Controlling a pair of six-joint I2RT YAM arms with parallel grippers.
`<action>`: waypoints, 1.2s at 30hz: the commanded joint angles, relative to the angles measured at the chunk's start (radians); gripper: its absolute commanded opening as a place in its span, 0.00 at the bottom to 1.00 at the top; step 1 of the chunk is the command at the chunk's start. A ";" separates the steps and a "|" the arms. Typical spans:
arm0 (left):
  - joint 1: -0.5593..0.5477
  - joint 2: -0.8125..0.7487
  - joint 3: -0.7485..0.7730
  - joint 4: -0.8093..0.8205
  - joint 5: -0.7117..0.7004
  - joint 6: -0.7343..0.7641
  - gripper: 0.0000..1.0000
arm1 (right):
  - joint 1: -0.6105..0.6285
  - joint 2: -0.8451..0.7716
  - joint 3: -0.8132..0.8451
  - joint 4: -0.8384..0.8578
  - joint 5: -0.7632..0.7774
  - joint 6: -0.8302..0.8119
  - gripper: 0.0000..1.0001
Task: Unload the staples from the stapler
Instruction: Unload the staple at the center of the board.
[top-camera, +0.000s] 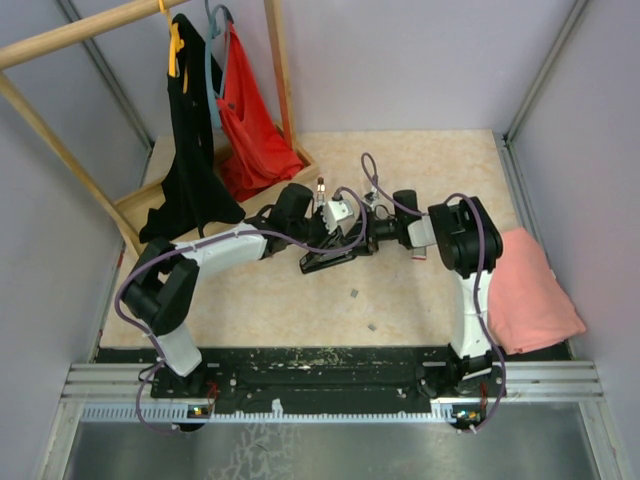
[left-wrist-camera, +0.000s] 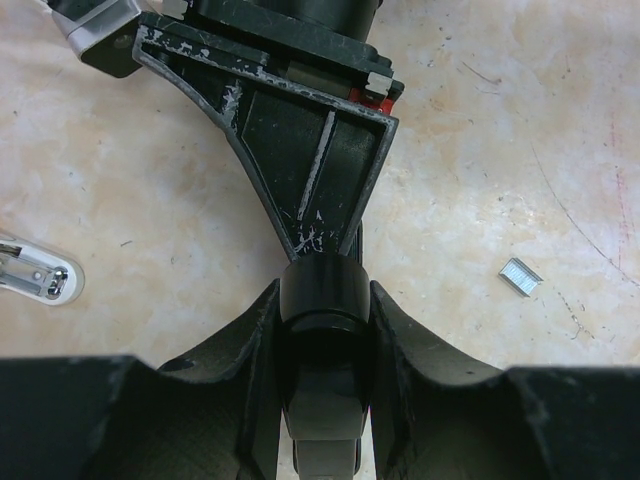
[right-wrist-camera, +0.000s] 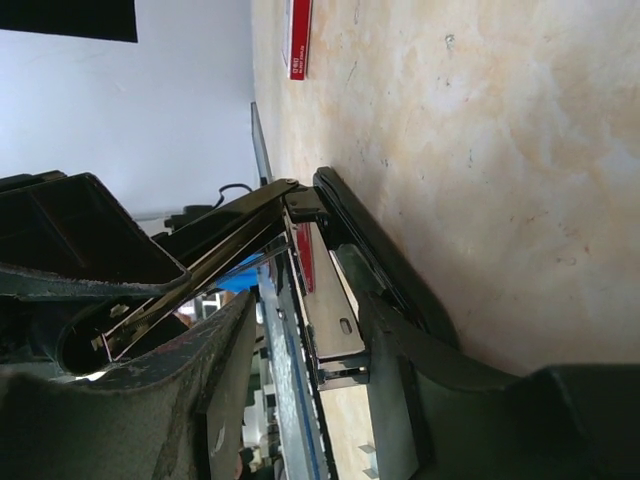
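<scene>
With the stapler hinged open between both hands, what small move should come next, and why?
Probably move the left hand to the left to swing the stapler's arm wider open, while the right hand holds still. The left hand is shut on the rounded end of the stapler, its arms stand spread, and a short strip of staples already lies on the table. Whether more sit inside is not visible.

My corner: pale lilac walls (top-camera: 400, 60), beige marbled tabletop (top-camera: 440, 170).
Wooden rack (top-camera: 70, 35) back left, black garment (top-camera: 195, 150) and red garment (top-camera: 250, 120) hanging; pink cloth (top-camera: 530, 290) at my right edge.
</scene>
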 joint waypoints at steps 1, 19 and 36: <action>0.001 -0.044 0.007 0.045 0.046 -0.004 0.00 | 0.026 0.022 -0.005 0.077 0.021 0.009 0.43; 0.073 -0.146 0.003 -0.027 0.078 0.055 0.00 | -0.004 0.023 0.006 -0.025 0.047 -0.099 0.00; 0.301 -0.401 -0.211 -0.239 0.184 0.213 0.00 | -0.062 0.015 0.018 -0.063 0.038 -0.131 0.00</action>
